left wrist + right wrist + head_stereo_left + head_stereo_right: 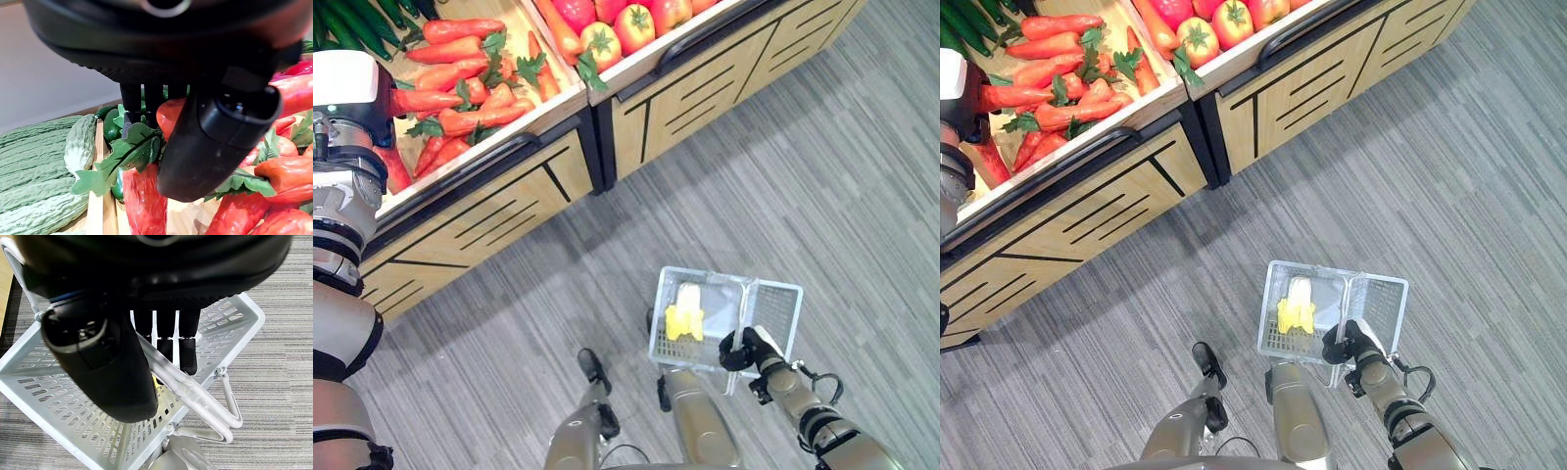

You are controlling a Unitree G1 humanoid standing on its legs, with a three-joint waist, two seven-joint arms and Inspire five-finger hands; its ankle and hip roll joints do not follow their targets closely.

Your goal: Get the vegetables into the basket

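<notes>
Orange carrots (460, 73) with green leaves lie heaped in a wooden bin. My left hand (215, 132) is down among them. Its thumb and fingers close around one carrot (168, 115), which sticks out to the right of the hand (367, 108) in the left eye view. Low over the floor hangs a white perforated basket (773, 289) with a yellow vegetable (685, 313) inside. My right hand (744, 348) is curled around the basket's handle (195, 396).
Tomatoes (626, 20) fill the neighbouring bin and dark cucumbers (352, 20) lie behind the carrots. Pale green bitter gourds (29, 166) lie beyond a wooden divider. The wooden stand's front (509, 206) rises from grey striped floor (822, 176).
</notes>
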